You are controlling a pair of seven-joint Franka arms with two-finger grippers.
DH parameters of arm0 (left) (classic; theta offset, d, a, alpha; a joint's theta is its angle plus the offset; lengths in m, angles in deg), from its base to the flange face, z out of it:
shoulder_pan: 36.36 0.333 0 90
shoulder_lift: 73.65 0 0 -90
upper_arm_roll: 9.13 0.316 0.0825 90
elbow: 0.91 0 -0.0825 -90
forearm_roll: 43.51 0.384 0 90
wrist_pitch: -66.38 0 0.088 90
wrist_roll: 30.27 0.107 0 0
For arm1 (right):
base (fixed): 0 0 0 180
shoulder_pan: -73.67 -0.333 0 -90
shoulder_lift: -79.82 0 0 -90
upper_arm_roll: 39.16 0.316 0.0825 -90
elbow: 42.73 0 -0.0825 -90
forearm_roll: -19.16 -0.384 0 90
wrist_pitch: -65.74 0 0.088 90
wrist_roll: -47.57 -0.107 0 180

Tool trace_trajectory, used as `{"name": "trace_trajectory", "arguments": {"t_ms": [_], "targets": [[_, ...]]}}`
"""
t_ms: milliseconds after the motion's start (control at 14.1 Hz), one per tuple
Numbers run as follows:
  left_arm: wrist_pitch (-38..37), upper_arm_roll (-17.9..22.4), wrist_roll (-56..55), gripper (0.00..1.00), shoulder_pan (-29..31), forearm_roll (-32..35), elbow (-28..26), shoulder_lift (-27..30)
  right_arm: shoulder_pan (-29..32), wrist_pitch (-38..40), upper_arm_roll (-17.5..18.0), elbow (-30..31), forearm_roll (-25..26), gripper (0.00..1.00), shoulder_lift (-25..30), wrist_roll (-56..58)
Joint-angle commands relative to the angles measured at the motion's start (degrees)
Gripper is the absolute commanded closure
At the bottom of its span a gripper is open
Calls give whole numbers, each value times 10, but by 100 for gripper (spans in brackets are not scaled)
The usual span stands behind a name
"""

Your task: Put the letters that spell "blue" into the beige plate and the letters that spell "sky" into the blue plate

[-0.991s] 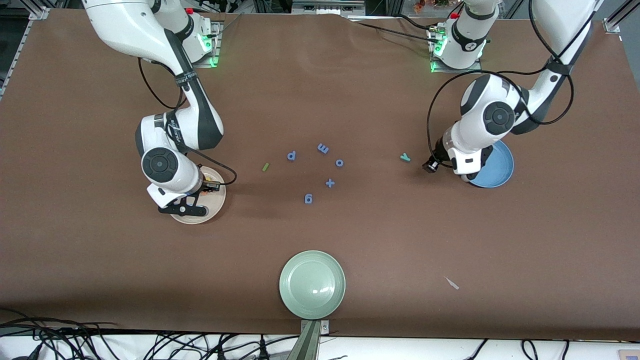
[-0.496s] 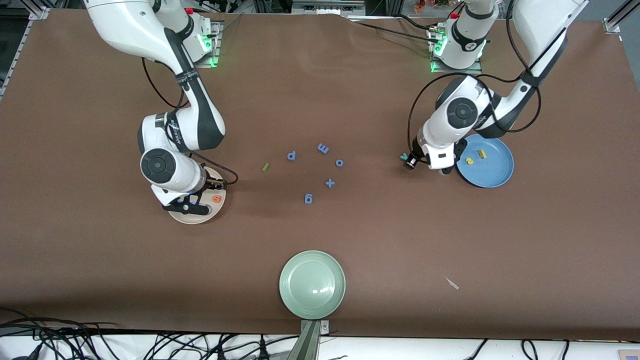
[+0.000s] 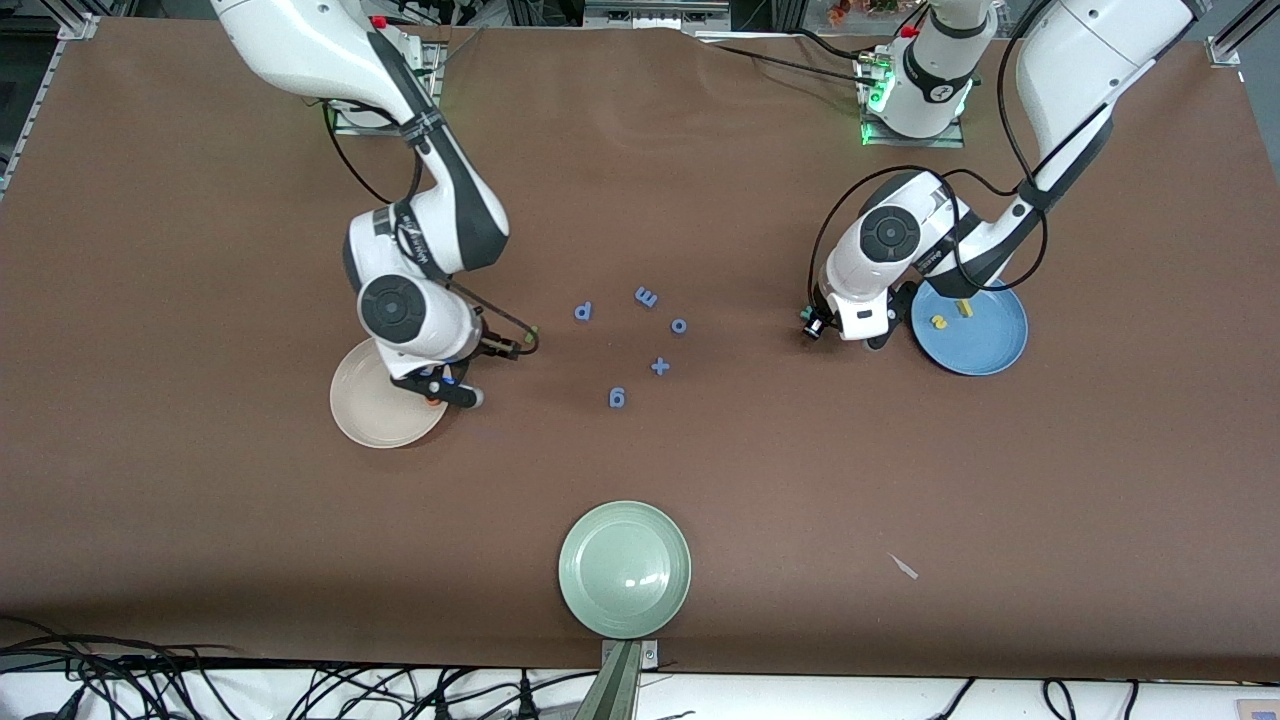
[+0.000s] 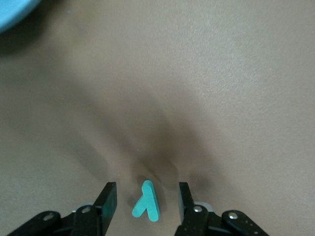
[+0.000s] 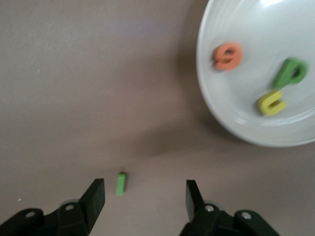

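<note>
Left gripper (image 4: 145, 201), lower centre of its wrist view: fingers apart, straddling teal "y" (image 4: 145, 201) on the table beside blue plate (image 3: 985, 335). Right gripper (image 5: 145, 196): fingers apart over the table; green "l" (image 5: 121, 183) lies between them. Beige plate (image 5: 221, 113), upper right, holds orange "e" (image 5: 227, 55), olive "b" (image 5: 290, 73), yellow "u" (image 5: 272, 102).

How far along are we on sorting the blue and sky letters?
Done: orange e, olive-green b and yellow u lie in the beige plate; two yellow letters lie in the blue plate.

In hand: the left claw stands open around the teal y on the table; the right claw, open, is near the green l.

Left: both letters still need plating.
</note>
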Motion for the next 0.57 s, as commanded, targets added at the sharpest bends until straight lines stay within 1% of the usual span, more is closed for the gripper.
{"name": "trace_trajectory", "arguments": {"t_ms": [0, 71, 142, 212, 354, 496], "targets": [[10, 0, -16, 42, 2, 25, 5, -11, -30, -64, 0, 52, -6, 25, 12, -49], [10, 0, -16, 45, 3, 25, 3, -11, -42, -83, 0, 64, -5, 25, 10, -59], [10, 0, -21, 58, 3, 25, 3, -12, -52, -99, 0, 76, -6, 25, 7, -64], [10, 0, -31, 67, -1, 25, 3, -12, -63, -127, 0, 92, -5, 25, 7, -77], [10, 0, -32, 68, -2, 25, 3, -12, -74, -162, 0, 114, -4, 26, 6, -84], [10, 0, -32, 68, -3, 25, 3, -12, -75, -167, -1, 120, 2, 26, 6, -84]]}}
